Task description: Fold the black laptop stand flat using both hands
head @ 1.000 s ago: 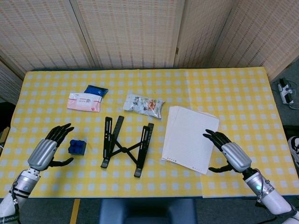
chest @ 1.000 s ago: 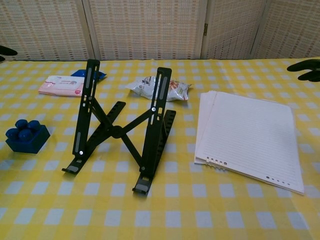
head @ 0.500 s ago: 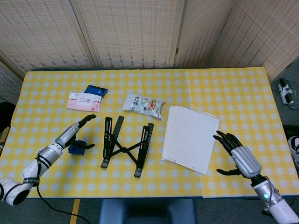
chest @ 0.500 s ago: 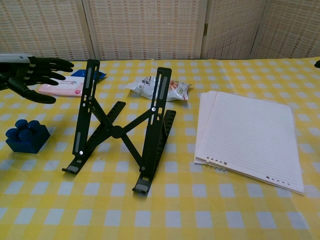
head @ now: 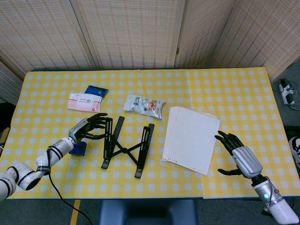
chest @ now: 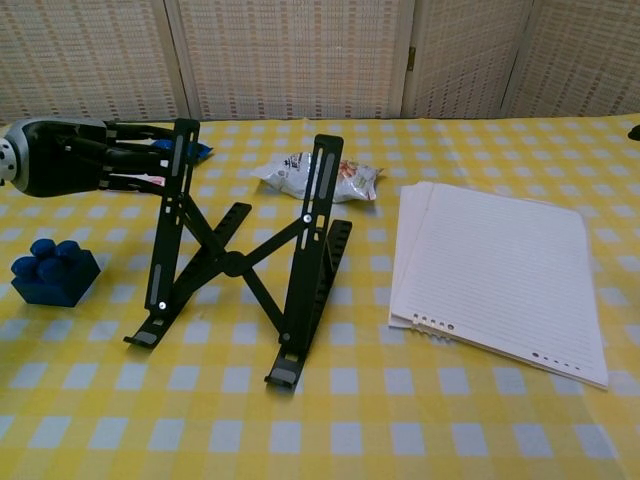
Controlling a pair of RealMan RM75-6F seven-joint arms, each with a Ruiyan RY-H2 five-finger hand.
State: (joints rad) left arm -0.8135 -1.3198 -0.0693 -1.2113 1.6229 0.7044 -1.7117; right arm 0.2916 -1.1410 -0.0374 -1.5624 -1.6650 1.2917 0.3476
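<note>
The black laptop stand (head: 124, 146) is seen raised and unfolded at the centre of the table (head: 243, 89). The left hand (head: 89, 126) is spread beside the stand's left rail, at or very near its top (contact cannot be told). The right hand (head: 239, 157) is held spread at the lower right, well apart. A one-sided push could slide or tip the stand. The blue block (chest: 55, 270) crowds the left; the paper sheets (head: 191, 138) lie near on the right.
</note>
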